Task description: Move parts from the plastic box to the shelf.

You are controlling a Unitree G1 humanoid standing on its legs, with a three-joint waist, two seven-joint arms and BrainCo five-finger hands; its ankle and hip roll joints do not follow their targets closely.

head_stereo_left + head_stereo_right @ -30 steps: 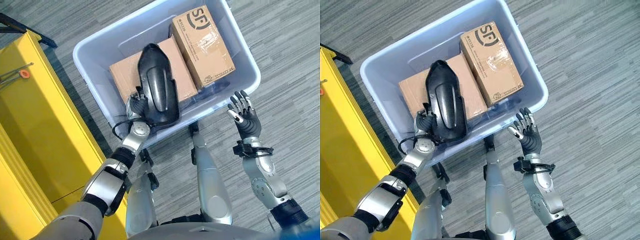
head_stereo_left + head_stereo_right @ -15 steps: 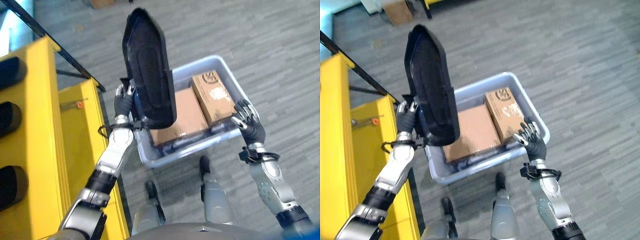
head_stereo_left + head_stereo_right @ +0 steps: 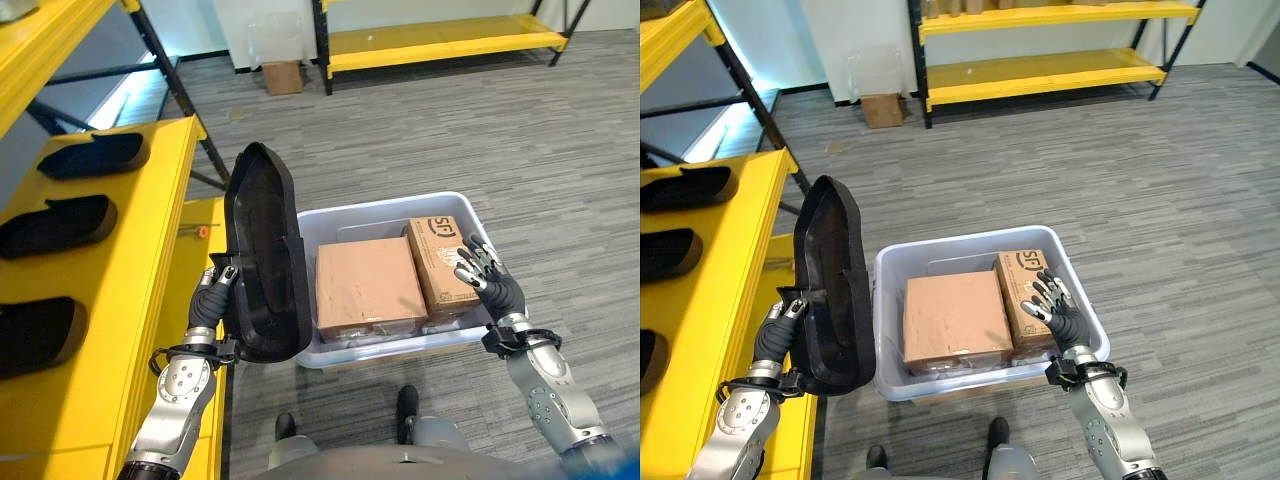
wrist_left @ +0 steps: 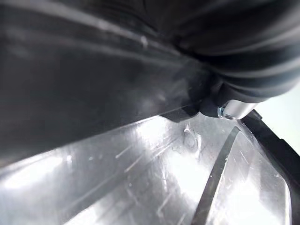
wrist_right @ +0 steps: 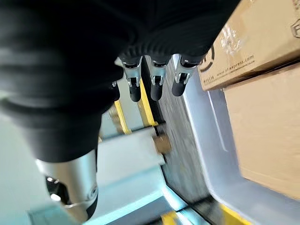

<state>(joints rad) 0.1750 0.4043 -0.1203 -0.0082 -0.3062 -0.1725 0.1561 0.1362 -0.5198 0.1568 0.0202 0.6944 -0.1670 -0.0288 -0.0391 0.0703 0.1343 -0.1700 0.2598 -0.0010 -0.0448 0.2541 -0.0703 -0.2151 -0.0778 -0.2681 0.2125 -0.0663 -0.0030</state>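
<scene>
Gripping a long black moulded part (image 3: 262, 258), the left hand (image 3: 208, 305) has its fingers curled on the part's lower left edge and holds it upright, narrow end up, clear above the floor. The part stands between the yellow shelf (image 3: 150, 260) on the robot's left and the plastic box (image 3: 390, 209) on its right; its rounded lower end overlaps the box's near left corner in the head views, and whether it touches the rim cannot be told. Three more black parts (image 3: 55, 227) of the same shape lie in a row on the shelf's top surface, each apart from the next, with bare yellow surface along the shelf edge nearest the held part.

Inside the box sit two cardboard boxes side by side: a larger plain cardboard box (image 3: 366, 283) on the left and a printed cardboard box (image 3: 441, 261) against the right wall. A strip of the box's floor is free along the far wall. The right hand (image 3: 487, 285) hovers at the box's near right corner, fingers spread and straight, holding nothing; in its wrist view the fingertips (image 5: 135, 93) hang just outside the pale rim (image 5: 202, 117).

Grey floor (image 3: 1120, 170) lies open beyond and to the right of the box, up to a far yellow rack (image 3: 1040, 70)
</scene>
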